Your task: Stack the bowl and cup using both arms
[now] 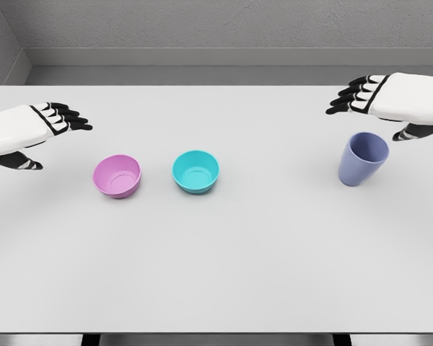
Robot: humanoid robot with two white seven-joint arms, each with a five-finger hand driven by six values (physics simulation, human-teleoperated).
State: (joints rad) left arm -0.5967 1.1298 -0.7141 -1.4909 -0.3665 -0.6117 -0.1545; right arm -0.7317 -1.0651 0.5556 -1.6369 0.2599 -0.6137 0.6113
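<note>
Purple cup (362, 158) stands just below the spread right hand (390, 101), ready for grasping; spread left hand (29, 130) hovers left of the pink bowl (117, 175).

The left hand (22, 133) reaches in from the left, fingers (71, 115) extended and relaxed. The right hand (400, 101) enters from the right, likewise spread, holding nothing.

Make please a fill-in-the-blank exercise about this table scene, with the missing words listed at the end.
1. The pink bowl stands to the ____ of the teal bowl in the head view.
2. The right hand hovers nearest the ____-coloured cup.
3. The number of bowls on the table is ____.
4. The left hand holds ____.

Missing words: left; purple; two; nothing
</note>
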